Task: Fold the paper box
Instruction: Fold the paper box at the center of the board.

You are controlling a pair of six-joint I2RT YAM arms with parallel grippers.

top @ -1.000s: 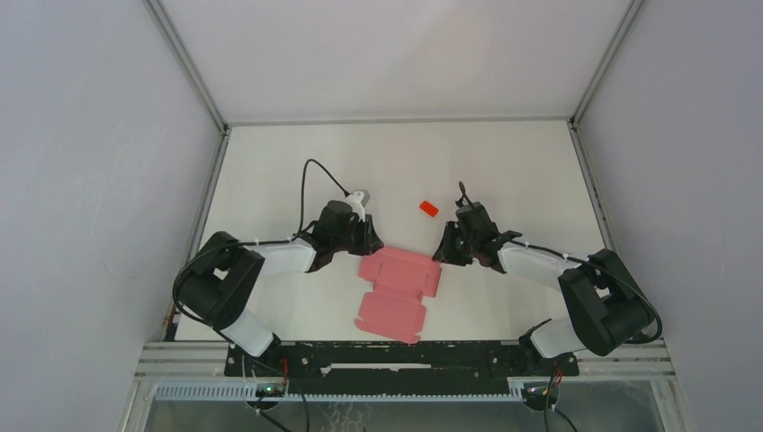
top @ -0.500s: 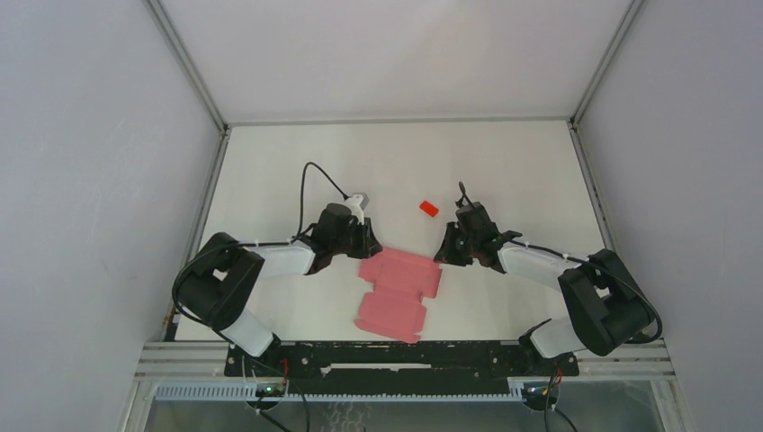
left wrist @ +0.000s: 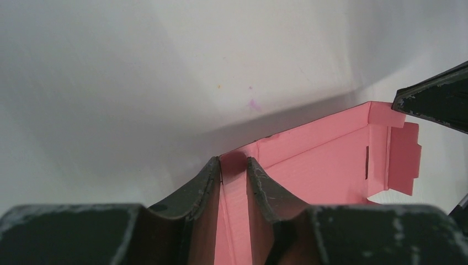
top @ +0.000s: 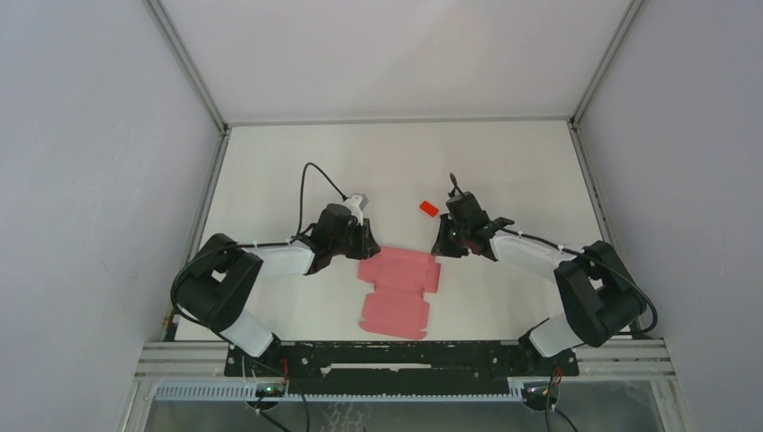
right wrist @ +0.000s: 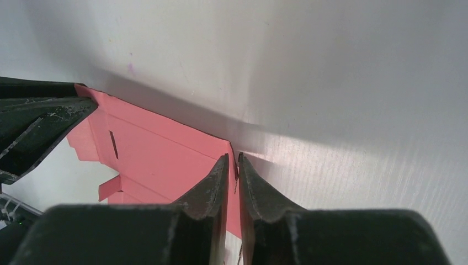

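Lying at centre of top view, pink paper box (top: 400,288) was seen on white table (top: 504,171), far panel raised. Left gripper (left wrist: 234,165) was part open around box's left-end wall, pink card standing between fingers. Right gripper (right wrist: 232,163) was nearly closed, box's right corner pinched at tips. Small red block (top: 428,209) was seen apart, upper right of box.

paper box (left wrist: 320,165): the strip between the fingertips of the left gripper (left wrist: 233,165) passes behind the fingers and off the lower edge. at the right gripper (right wrist: 232,163), the box corner below the fingertips is covered too. overhead, both pairs of fingertips are too small and dark to make out.
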